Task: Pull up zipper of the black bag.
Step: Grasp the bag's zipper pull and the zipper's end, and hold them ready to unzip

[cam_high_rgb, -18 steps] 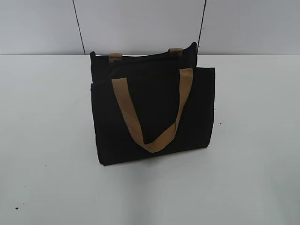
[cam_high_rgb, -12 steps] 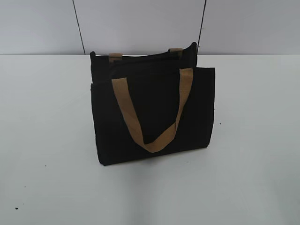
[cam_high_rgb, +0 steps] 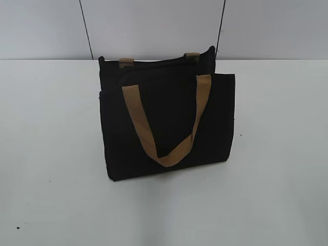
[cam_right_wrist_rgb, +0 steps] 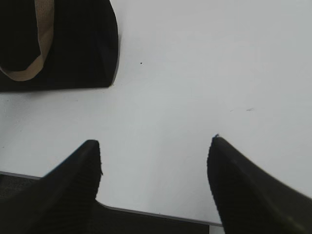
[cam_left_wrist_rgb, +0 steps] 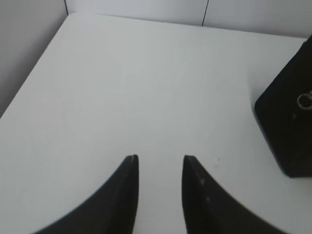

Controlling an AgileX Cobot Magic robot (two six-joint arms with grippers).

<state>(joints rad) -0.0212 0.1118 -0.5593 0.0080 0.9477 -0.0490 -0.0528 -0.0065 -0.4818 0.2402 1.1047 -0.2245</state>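
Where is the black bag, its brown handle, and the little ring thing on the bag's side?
black bag (cam_high_rgb: 169,148): exterior view, on its front panel.
brown handle (cam_high_rgb: 136,114): exterior view, on the left strap.
ring pull of the zipper (cam_left_wrist_rgb: 304,101): left wrist view, on the ring's rim.

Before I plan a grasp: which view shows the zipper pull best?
The left wrist view: a ring-shaped zipper pull shows on the black bag. The exterior view shows only a dark top edge; the right wrist view shows none.

Black bag (cam_left_wrist_rgb: 287,124) cut off; zipper (cam_left_wrist_rgb: 304,101) blurred.

White table (cam_high_rgb: 56,154), black bag (cam_high_rgb: 169,128) standing upright on it
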